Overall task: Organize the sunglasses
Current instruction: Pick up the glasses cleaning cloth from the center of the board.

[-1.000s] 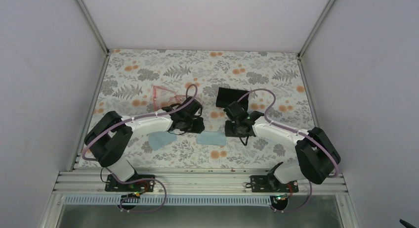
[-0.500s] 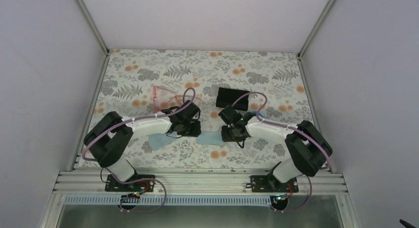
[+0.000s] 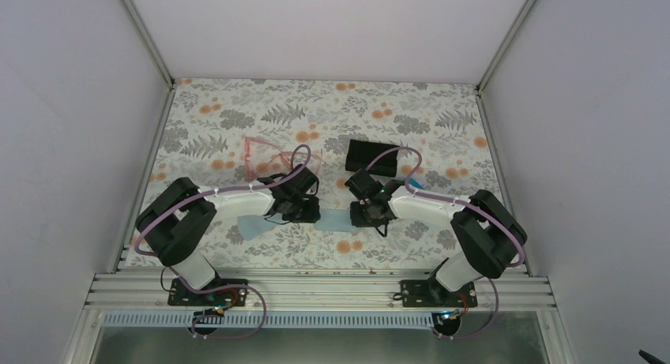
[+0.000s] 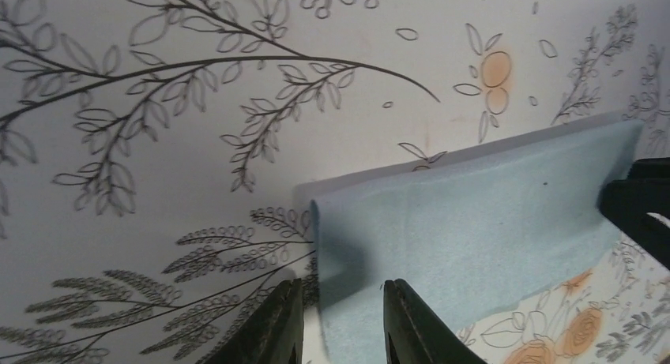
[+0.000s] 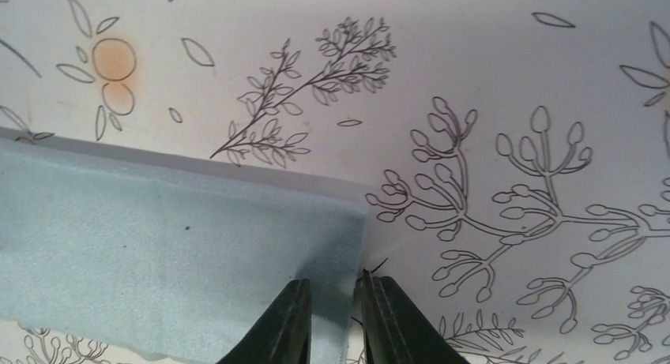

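both jaws stand narrow, left gripper [image 4: 340,326] and right gripper [image 5: 336,326] each closing on one end of the cloth [image 4: 482,222] over the desk's [image 3: 442,111] near middle, while the sunglasses [image 3: 261,152] lie apart, farther back toward the left edge.

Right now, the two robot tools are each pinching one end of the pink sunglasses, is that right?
Not quite. The left tool and the right tool are each closing on one end of the blue cloth, not the sunglasses, as both wrist views show. The pink sunglasses lie untouched on the table, farther back in the top view.
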`<state>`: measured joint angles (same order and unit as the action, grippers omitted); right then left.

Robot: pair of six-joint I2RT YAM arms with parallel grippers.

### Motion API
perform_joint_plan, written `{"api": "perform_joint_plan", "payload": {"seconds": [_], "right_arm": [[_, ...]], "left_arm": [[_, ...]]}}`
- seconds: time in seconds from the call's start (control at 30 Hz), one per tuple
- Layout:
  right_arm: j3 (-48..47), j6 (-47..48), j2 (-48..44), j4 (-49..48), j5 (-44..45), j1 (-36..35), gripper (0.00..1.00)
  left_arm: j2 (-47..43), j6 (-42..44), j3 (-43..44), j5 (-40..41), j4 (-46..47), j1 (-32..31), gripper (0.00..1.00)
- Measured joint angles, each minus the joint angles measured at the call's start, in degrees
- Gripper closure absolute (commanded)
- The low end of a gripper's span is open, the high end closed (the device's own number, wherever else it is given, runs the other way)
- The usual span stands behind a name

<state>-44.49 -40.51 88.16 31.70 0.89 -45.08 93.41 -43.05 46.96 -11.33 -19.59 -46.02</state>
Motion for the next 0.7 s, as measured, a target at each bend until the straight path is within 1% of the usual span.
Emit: {"api": "perform_joint_plan", "payload": {"seconds": [0.23, 0.4, 0.53, 0.7], "right_arm": [[-0.04, -0.11, 0.31, -0.55, -0.42, -0.35, 0.88], [-0.04, -0.24, 0.42, -0.83, -0.44, -0.35, 0.96], [-0.04, -0.55, 0.52, -1.09, -0.44, -0.37, 0.96], [-0.04, -1.20, 0.57, -1.38, -0.17, -0.66, 0.96]], "left_arm": [[0.96, -0.92, -0.04, -2.27, 2.38, -0.15, 0.78], [1.36, -1.22, -0.04, -2.78, 2.99, -0.17, 0.86], [1.66, -1.46, -0.04, -2.71, 3.19, -0.17, 0.97], [1.90, -1.38, -0.04, -2.64, 3.26, -0.17, 0.98]]}}
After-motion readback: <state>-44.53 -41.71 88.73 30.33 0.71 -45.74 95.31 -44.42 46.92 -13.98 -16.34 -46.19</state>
